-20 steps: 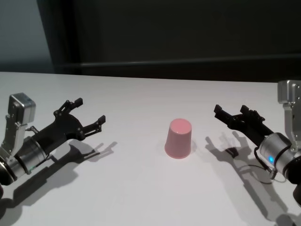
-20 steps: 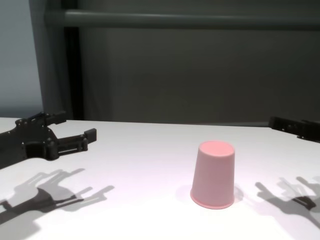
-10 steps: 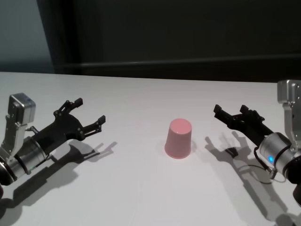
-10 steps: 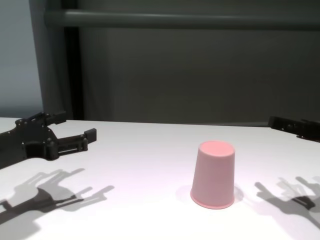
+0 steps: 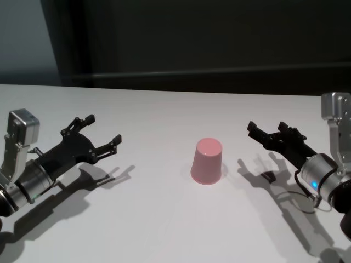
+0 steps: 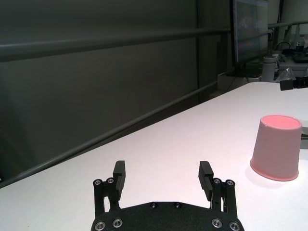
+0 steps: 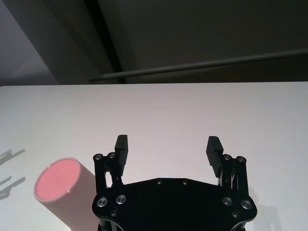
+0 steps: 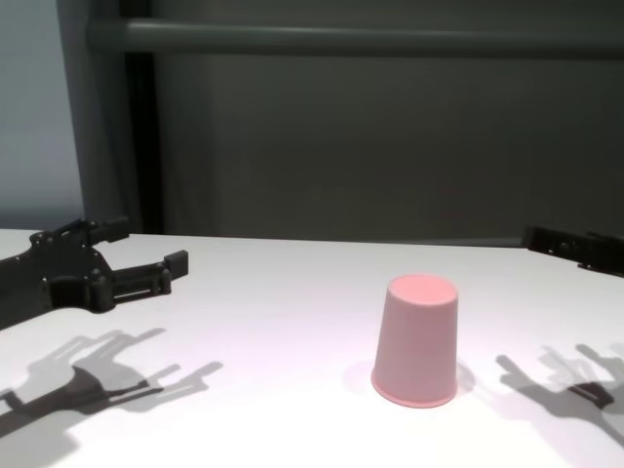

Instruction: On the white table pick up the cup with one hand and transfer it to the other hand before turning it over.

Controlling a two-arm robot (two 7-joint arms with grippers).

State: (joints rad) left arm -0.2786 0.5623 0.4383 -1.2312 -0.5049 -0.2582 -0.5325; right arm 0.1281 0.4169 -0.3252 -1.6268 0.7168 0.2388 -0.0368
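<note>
Pink plastic cup, upside down, rim on my white worktop near its middle. My left fingers and right fingers spread wide, grasping nothing, well apart on either side of it.

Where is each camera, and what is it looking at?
Head view: high up, looking down at the white table; shows the left gripper, the right gripper and the cup.
Chest view: low, looking across the table at the cup; gripper tips at both edges.
Left wrist view: on the left arm, looking past its open fingers.
Right wrist view: on the right arm, past its open fingers.
All four share the upside-down cup.
</note>
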